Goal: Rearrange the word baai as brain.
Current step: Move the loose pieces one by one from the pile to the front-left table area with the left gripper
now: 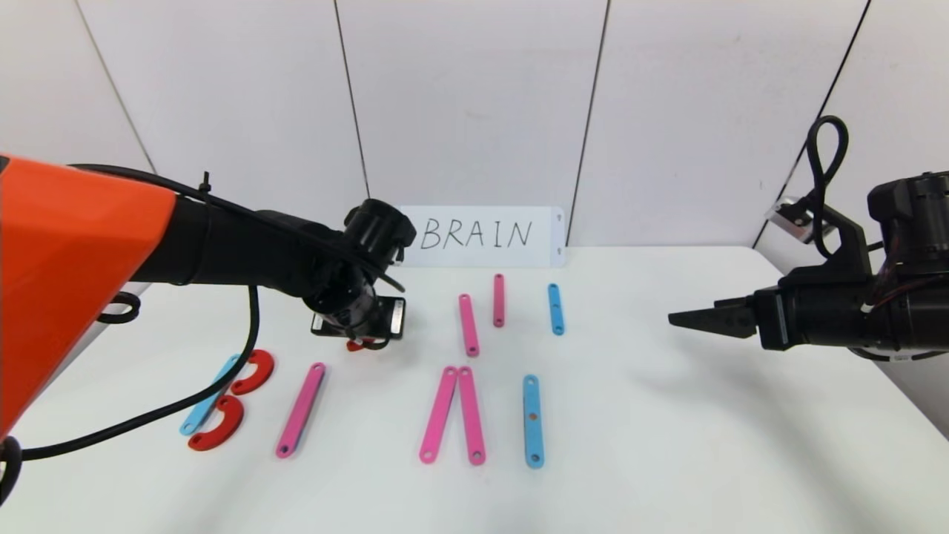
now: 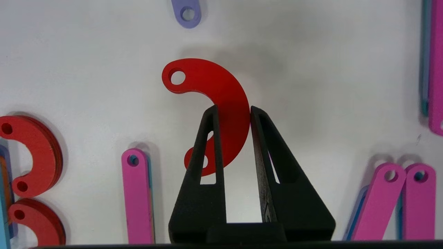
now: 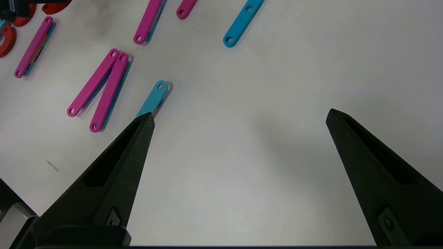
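- A robot test bench in a lab-like room: a plain white table (image 1: 667, 445) set against bare white wall panels (image 1: 474, 104) with dark seams.
- A handwritten white card (image 1: 482, 236) reading BRAIN leans on the wall at 12 o'clock.
- Flat plastic letter pieces (image 1: 452, 404) lie in staged rows.

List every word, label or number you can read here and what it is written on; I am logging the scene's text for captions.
"BRAIN": black handwritten capitals on the white card standing against the back wall, behind the table.
The small label on the right arm is too small to read.
No print shows on the plastic strips, on the red curve that the left gripper holds, or on the right gripper.
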Robot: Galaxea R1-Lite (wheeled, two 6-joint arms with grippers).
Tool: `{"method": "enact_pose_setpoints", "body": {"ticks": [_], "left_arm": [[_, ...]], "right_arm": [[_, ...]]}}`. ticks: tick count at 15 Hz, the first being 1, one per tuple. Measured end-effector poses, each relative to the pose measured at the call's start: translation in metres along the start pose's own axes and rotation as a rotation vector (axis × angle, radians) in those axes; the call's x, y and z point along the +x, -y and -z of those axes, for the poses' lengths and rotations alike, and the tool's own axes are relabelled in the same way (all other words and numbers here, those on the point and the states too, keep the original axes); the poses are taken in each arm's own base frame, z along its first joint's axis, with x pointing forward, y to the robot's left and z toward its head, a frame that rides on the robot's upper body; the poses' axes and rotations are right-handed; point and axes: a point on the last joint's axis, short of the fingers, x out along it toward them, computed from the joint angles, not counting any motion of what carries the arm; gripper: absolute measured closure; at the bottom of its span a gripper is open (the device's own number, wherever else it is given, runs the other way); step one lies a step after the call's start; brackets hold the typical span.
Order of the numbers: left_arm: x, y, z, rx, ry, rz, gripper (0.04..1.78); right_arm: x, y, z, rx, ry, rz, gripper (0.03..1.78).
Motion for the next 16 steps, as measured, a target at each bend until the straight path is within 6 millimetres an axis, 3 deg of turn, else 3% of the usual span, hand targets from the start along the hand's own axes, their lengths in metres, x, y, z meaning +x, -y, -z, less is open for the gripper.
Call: {"method": "enact_pose_setpoints", "body": {"ticks": [9, 16], "left_arm": [[-0.004, -0.017, 0.043, 0.092, -0.038, 0.017, 1.52], [-0.005, -0.024, 0.054, 0.213, -0.032, 0.086, 1.52]], "right_arm": [[0.003, 0.0, 0.001, 0.002, -0.009, -0.004, 0.07], [0.005, -0.001, 0.002, 0.002, -0.018, -0.009, 0.07]]}}
